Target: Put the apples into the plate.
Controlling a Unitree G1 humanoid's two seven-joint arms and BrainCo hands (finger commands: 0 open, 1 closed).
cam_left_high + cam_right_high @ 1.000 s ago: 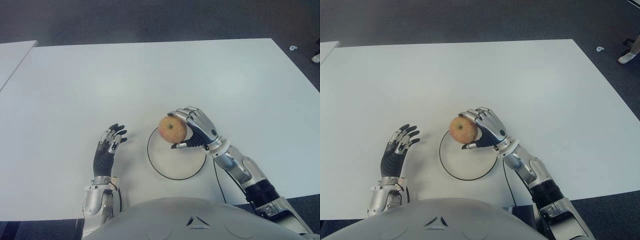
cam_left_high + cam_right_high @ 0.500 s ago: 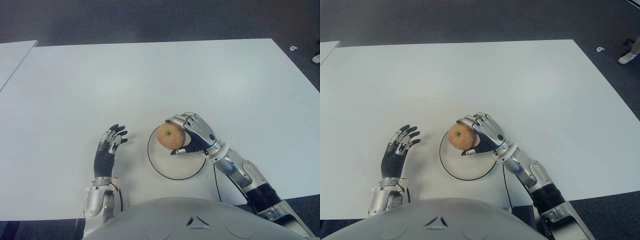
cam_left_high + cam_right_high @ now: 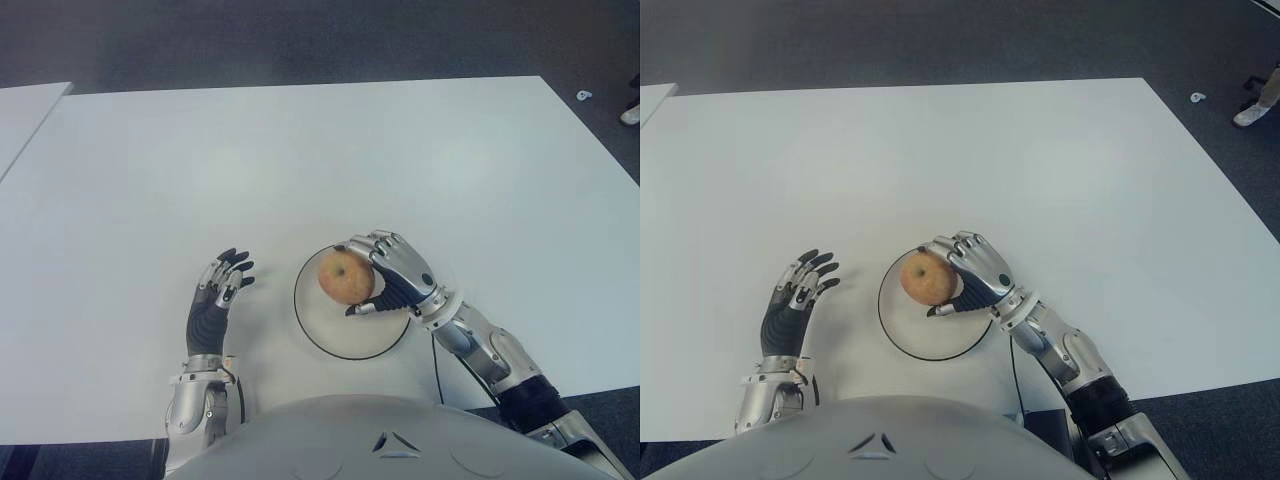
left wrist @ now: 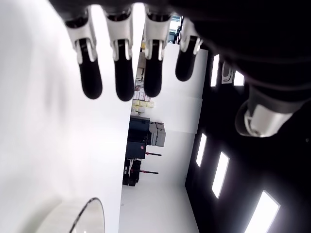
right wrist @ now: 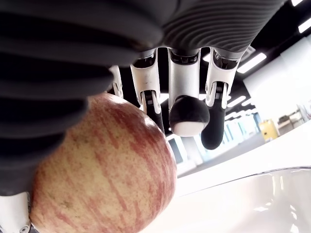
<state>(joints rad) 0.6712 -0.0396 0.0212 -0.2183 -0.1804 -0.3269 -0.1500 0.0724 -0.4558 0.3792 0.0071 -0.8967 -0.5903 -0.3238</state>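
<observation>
A reddish-yellow apple [image 3: 346, 277] is held in my right hand [image 3: 385, 278], whose fingers curl over it from the right. The apple hangs over the upper half of a white plate with a dark rim [image 3: 330, 340] near the table's front edge. The right wrist view shows the apple [image 5: 102, 170] gripped under the fingers [image 5: 187, 114], with the plate's rim [image 5: 252, 175] below. My left hand [image 3: 218, 295] shows to the left of the plate, fingers spread, holding nothing.
The white table [image 3: 300, 160] stretches wide behind the plate. A second white table's corner [image 3: 25, 105] shows at the far left. A thin dark cable [image 3: 436, 370] runs along my right forearm to the table's front edge.
My right hand has carried the apple toward me and lower, from the plate's far rim to over its inside. The left hand has stayed in place.
</observation>
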